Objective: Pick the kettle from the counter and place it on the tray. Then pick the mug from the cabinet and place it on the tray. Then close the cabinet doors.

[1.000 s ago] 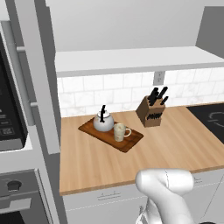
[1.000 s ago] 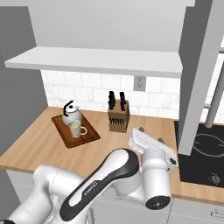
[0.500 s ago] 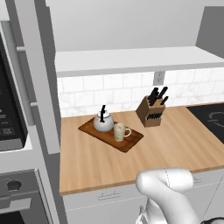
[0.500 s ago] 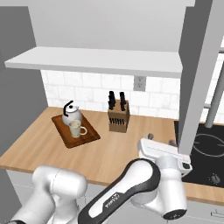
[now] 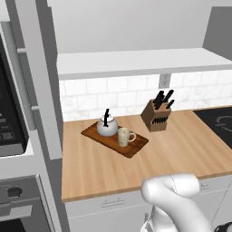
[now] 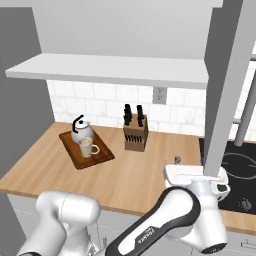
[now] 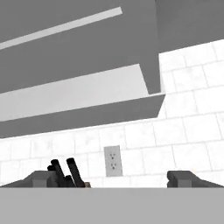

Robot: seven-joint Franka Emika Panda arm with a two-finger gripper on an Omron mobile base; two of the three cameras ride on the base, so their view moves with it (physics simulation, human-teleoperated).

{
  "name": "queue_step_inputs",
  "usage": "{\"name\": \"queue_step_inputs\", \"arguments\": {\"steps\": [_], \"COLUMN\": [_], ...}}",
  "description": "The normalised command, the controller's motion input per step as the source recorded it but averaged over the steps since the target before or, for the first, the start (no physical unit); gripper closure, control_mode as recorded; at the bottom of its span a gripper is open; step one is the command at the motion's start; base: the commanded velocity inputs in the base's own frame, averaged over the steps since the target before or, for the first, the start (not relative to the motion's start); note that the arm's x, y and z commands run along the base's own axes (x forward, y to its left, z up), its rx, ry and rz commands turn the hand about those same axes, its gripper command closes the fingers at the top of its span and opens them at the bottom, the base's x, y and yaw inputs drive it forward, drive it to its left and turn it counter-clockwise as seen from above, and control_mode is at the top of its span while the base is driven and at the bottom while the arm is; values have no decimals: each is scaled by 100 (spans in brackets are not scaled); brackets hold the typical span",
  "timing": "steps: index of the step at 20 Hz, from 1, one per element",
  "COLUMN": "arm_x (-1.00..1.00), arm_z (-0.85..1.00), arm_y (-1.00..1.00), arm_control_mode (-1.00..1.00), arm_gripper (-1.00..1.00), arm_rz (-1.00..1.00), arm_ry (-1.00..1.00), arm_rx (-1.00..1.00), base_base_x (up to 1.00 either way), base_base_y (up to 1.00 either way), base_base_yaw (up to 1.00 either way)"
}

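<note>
— Left base view first: where do the task's things sit?

— On the counter (image 5: 136, 167), toward its back left corner. The tray (image 5: 136, 148) lies at an angle there, and both the kettle (image 5: 107, 127) and the mug (image 5: 124, 137) stand upright on it, the kettle at the tray's back end, the mug just beside it toward the front, handle pointing right.

— Anything else on the counter?

— A knife block (image 5: 156, 118) near the back edge, well to the right of the tray, under a wall outlet (image 5: 164, 80). A dark cooktop (image 5: 222, 124) takes the right end.

— And the cabinet?

— Its pale shelf (image 6: 115, 70) runs above the tiled wall. One door panel (image 6: 227, 85) stands swung out edge-on at the right of the right base view, so it is open.

— The gripper?

— In the hand view the gripper (image 7: 113, 178) has its two dark fingertips (image 7: 43, 177) far apart at the bottom, jaws spread wide, nothing between them. It looks toward the outlet and the knife handles, below the cabinet's underside
</note>
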Motion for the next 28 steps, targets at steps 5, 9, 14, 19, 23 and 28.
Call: {"name": "queue_step_inputs", "arguments": {"steps": [5, 9, 14, 19, 23, 28], "arm_x": [0, -3, -17, -7, 5, 7], "arm_z": [0, 0, 0, 3, 21, 26], "arm_y": [-40, -41, -16, 0, 0, -2], "arm_control_mode": [-100, -100, -100, -100, -100, -100], "arm_gripper": [-100, -100, -100, -100, -100, -100], "arm_rz": [0, 0, 0, 3, 7, 11], "arm_ry": [-8, -10, -18, -14, -17, -17], "arm_rx": [-15, -17, -22, -33, -31, -28], "base_base_x": [0, 0, 0, 0, 0, 0], "base_base_y": [0, 0, 0, 0, 0, 0], "base_base_yaw": [0, 0, 0, 0, 0, 0]}}
